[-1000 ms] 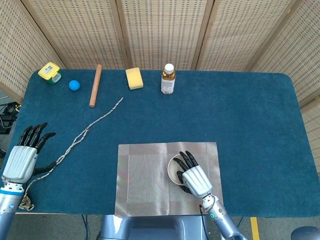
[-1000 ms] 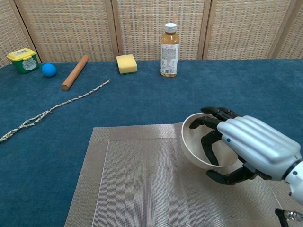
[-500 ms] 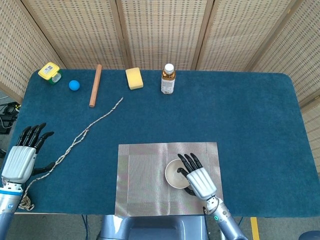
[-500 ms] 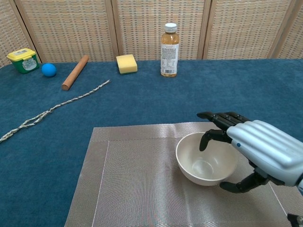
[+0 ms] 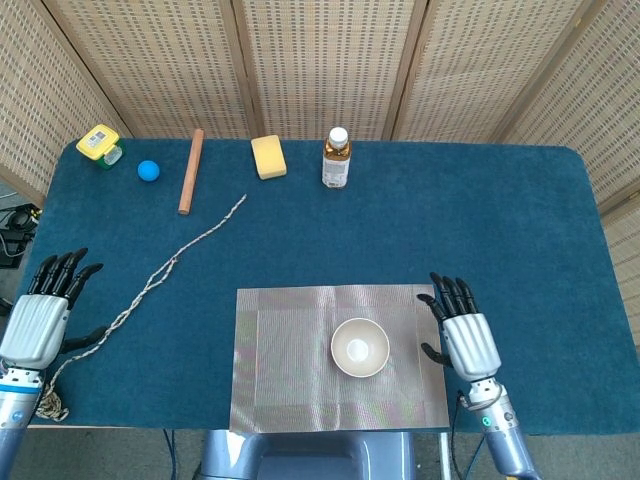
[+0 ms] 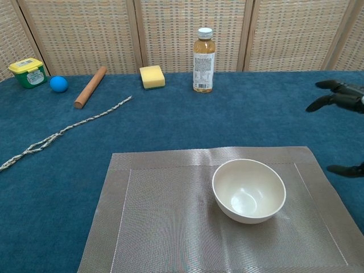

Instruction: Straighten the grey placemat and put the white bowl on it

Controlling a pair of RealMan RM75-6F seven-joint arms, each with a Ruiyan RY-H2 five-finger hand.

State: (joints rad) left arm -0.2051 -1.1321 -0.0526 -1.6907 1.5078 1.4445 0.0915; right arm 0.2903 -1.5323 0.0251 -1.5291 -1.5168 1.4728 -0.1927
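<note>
The white bowl (image 5: 360, 347) sat upright on the grey placemat (image 5: 285, 350), a little right of the mat's middle and well inside its woven border, and the mat lay flat with its edges running square to the near edge of the blue table (image 5: 520, 220) — so both parts of the task looked done. The bowl appeared small, stiff and smooth-glazed, probably light for its size but likely to chip or roll if knocked; its slick, rounded wall offered little purchase, so the thin rim, pinched between thumb and fingers, seemed the sensible place to take it. The placemat looked like a thin, flexible weave that would slide on the cloth and buckle if pushed from one side — better pressed flat and drawn by a corner or an edge. The right hand (image 5: 468, 338) hovered just beside the mat's right edge, palm down, fingers spread and pointing away from the robot, holding nothing and clear of the bowl; in the chest view only its dark fingertips (image 6: 341, 91) showed at the right margin. The left hand (image 5: 40, 315) hung at the table's near left corner, also released with fingers fanned forward, close to the frayed rope (image 5: 160, 275) but, as far as could be judged, not gripping it.
</note>
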